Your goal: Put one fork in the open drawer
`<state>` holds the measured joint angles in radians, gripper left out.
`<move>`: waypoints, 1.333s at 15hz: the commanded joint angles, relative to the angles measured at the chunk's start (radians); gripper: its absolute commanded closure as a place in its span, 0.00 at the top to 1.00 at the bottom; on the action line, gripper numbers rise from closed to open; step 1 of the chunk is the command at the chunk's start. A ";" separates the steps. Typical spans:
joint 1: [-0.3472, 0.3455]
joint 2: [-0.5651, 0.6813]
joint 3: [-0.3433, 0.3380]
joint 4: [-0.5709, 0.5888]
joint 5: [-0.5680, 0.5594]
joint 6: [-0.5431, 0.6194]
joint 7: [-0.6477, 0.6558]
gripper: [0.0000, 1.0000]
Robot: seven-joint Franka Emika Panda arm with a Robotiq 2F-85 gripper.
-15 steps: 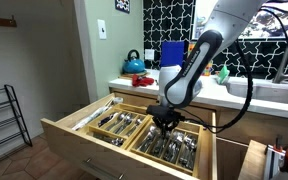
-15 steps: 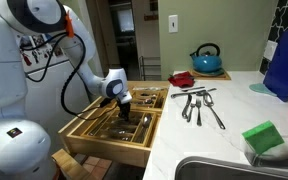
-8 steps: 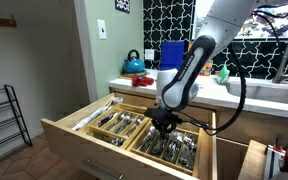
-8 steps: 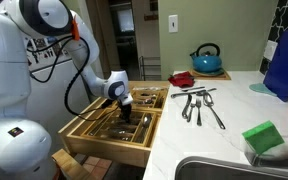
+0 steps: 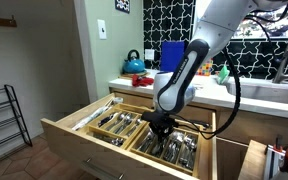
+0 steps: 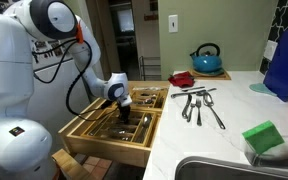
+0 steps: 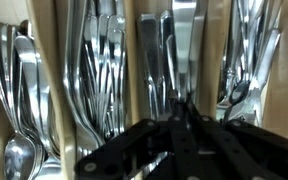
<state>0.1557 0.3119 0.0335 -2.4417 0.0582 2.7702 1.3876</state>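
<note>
My white arm (image 5: pixel 199 55) reached down from above the bench (image 6: pixel 234 115) in both exterior views, bending over the open drawer (image 5: pixel 84 148), which stood pulled far out below the bench edge, its pale flat front facing away from the cabinets and its light-wood side showing in an exterior view (image 6: pixel 104 145). Wooden divider trays (image 7: pixel 134 70) split the drawer into long compartments packed with silver cutlery (image 5: pixel 124 124), spoons and forks lying lengthwise. At the near corner of the bench lay the rim of a sink (image 6: pixel 234 168), and a tall blue object (image 6: pixel 284 62) stood at the far right edge. A blue kettle (image 6: pixel 206 58) sat towards the back by the wall, a red cloth (image 6: pixel 182 78) just beside it, and a green sponge (image 6: pixel 264 136) rested near the sink. Some loose cutlery (image 6: pixel 199 103), forks among it as far as I could tell, lay on the bench top close to the drawer side, apart from the cloth. My end effector (image 5: pixel 162 124) hung low inside the drawer, right over the compartments on the side nearer the bench (image 6: pixel 125 105). In the wrist view its black fingers (image 7: pixel 149 150) converged just above the stacked forks, but I could not tell whether they were closed on anything or merely drawn near each other
</note>
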 commanded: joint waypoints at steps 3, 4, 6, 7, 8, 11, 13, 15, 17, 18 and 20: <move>0.014 0.006 -0.003 0.017 0.026 -0.017 -0.040 0.40; 0.020 -0.006 -0.008 0.008 0.017 -0.005 -0.040 0.47; 0.028 -0.046 -0.010 -0.020 0.006 0.001 -0.048 0.62; 0.032 -0.078 -0.011 -0.045 -0.003 0.001 -0.057 0.68; 0.033 -0.105 -0.009 -0.064 -0.010 -0.003 -0.074 0.76; 0.034 -0.215 -0.003 -0.112 -0.033 -0.015 -0.127 0.86; 0.022 -0.281 0.014 -0.113 -0.023 -0.034 -0.179 0.99; 0.013 -0.339 0.026 -0.111 -0.024 -0.055 -0.225 1.00; 0.001 -0.402 0.035 -0.105 -0.055 -0.145 -0.336 1.00; -0.006 -0.429 0.038 -0.102 -0.062 -0.190 -0.385 1.00; -0.023 -0.499 0.035 -0.094 -0.059 -0.308 -0.517 1.00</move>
<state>0.1689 -0.0769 0.0567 -2.5151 0.0157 2.5958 1.0190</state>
